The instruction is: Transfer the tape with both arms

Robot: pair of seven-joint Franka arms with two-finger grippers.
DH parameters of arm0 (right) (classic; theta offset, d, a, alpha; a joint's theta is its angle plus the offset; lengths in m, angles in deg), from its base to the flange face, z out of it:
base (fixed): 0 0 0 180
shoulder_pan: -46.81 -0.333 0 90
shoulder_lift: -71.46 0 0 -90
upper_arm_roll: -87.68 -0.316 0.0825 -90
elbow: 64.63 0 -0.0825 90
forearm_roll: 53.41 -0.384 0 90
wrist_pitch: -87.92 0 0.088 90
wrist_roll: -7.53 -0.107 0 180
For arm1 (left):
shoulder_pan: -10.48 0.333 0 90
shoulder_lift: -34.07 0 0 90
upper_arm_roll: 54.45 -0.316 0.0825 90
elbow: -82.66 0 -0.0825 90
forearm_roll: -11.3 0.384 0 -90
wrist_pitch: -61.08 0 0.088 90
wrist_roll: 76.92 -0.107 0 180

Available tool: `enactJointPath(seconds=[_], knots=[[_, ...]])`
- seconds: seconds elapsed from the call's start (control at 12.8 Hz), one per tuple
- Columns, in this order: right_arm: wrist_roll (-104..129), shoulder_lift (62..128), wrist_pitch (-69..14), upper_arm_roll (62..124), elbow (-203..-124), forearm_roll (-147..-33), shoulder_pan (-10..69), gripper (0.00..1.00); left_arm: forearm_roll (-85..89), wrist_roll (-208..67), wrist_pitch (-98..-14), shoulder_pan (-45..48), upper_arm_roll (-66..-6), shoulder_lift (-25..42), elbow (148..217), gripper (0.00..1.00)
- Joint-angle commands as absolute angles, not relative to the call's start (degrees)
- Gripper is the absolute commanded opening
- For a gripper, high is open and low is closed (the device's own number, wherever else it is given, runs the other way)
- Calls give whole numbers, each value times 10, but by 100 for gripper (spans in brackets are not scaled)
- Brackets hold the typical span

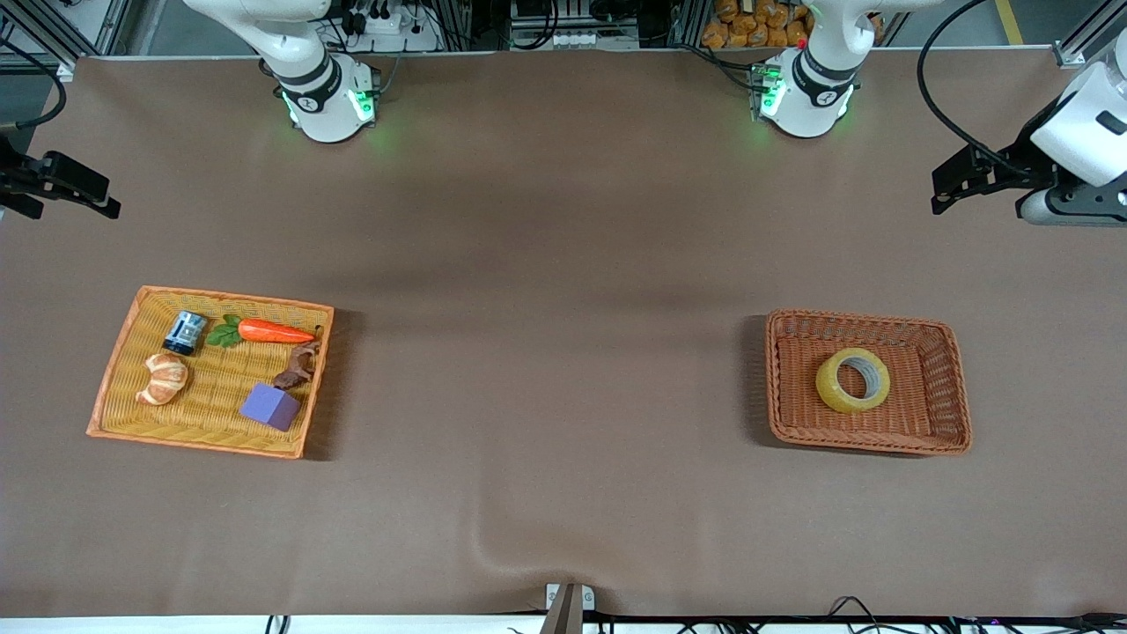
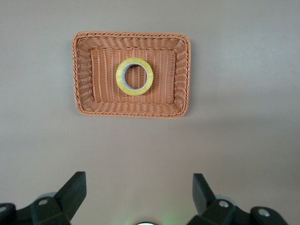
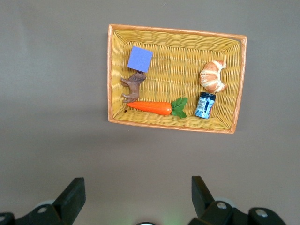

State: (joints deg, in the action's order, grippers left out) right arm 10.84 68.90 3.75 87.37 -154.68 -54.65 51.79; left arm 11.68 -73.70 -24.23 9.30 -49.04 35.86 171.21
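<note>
Tape: one roll of yellow adhesive tape (image 1: 852, 379) lies flat inside the brown wicker basket (image 1: 955, 387), near its middle, toward the left arm's end of the brown worktop (image 1: 546, 352). The scene fits the roll waiting to leave this basket as well as the roll having arrived in it; one moment does not settle which.

Left claw (image 1: 942, 192) hangs high over the worktop edge at its own end, fingers (image 2: 75, 190) spread wide, nothing held. Right claw (image 1: 106, 201) hangs over the other edge, fingers (image 3: 72, 194) equally wide, also holding nothing.

Risks, as judged: the roll is a smooth ring lying flat, so a pinch across its wall could slip or tilt it, and a claw coming down off-centre could strike the basket's raised rim and shove the light basket along the cloth. A mid-air handover between two claws could drop the roll if one lets go early.

Count: two baskets, the second a yellow woven tray (image 1: 123, 387) at the right arm's end. In it, one orange toy carrot (image 1: 275, 331), one croissant (image 1: 164, 378), one purple block (image 1: 270, 406), one small blue jar (image 1: 185, 332), one brown figurine (image 1: 298, 368).
</note>
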Motion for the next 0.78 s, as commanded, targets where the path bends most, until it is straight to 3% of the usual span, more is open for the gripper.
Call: enactJointPath(seconds=[0.0,0.7], knots=[[103,677,38,867,-1559,-548,525,100,122,-730,-253,92,-494,369,1723,100],[103,676,45,866,-1559,-548,525,100,125,-729,-224,92,-495,368,1700,100]])
